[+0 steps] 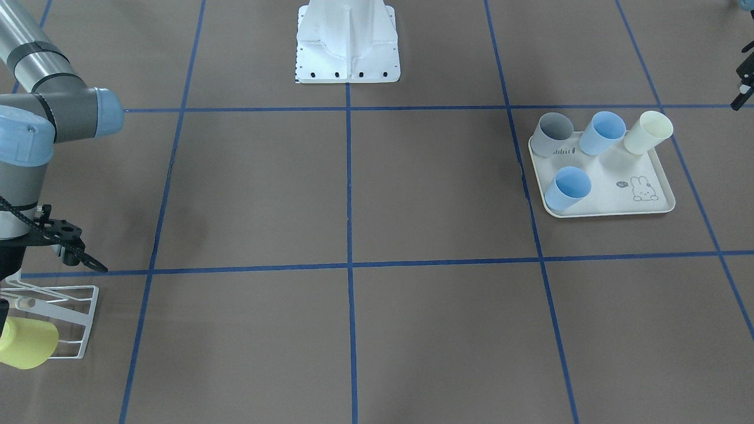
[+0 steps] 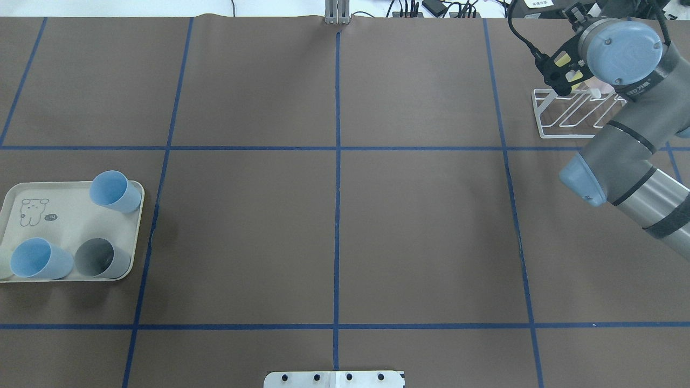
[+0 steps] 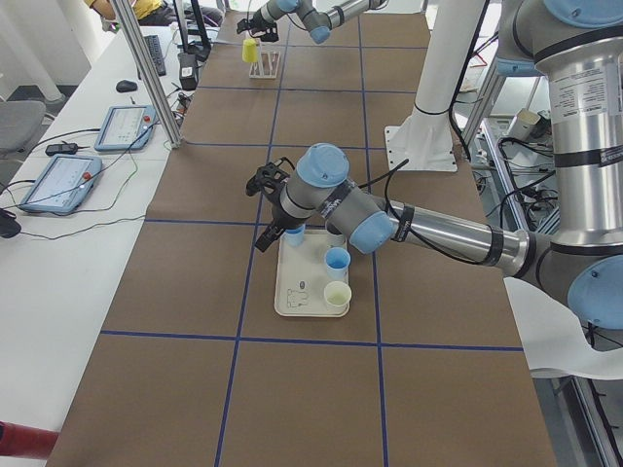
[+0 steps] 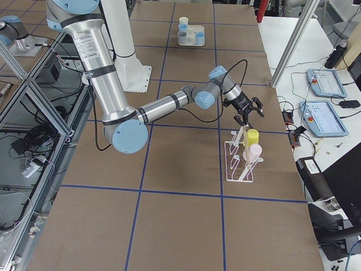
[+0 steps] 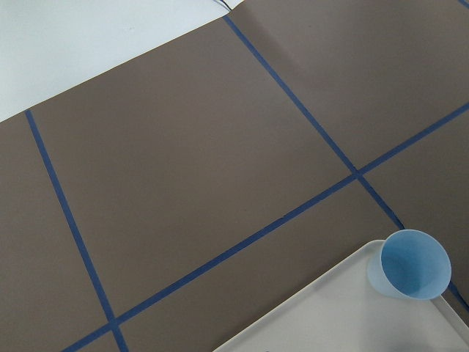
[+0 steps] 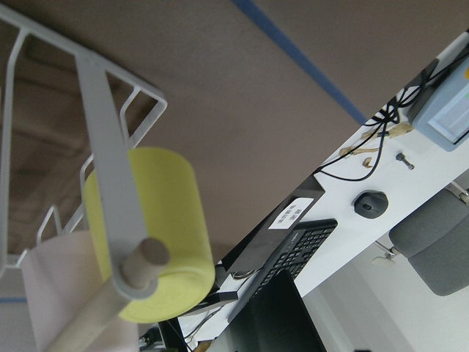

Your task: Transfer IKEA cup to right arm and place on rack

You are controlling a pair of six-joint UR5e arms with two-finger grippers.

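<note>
**Yellow cup on rack; right gripper parted above it**

- Yellow cup (image 4: 252,136): hung mouth-down on the side of the rack (image 6: 102,132), beside the wooden rod, at the table's far right corner in the overhead view.
- Pink cup (image 4: 255,152): on the same rack, just below the yellow one and touching it.
- Right gripper (image 4: 247,112): fingers spread wide, gripping nothing, directly over the rod and apart from the yellow cup. In the overhead view the arm's wrist covers part of the rack.
- Left gripper (image 3: 273,219): hangs over the far edge of the tray; its fingers are spread wide.
- Tray (image 1: 612,212): cream, at the table's left side, well apart from the rack.
  - It carries a grey cup (image 1: 554,134), two blue cups (image 1: 602,132) (image 1: 567,187) and a cream cup (image 1: 648,132), all standing mouth-up.
  - It is printed with a rabbit drawing (image 1: 643,189) and the lettering "bbit", whose start is hidden behind the grey cup.
- Table: brown cover with a grid of blue tape; a white base plate (image 1: 347,47) sits at the robot's edge.
- Side bench beyond the rack: keyboard (image 6: 300,249), mouse (image 6: 370,204), and two tablets (image 4: 324,84) (image 4: 327,116). A white label (image 6: 293,213) has print too small to read.
</note>
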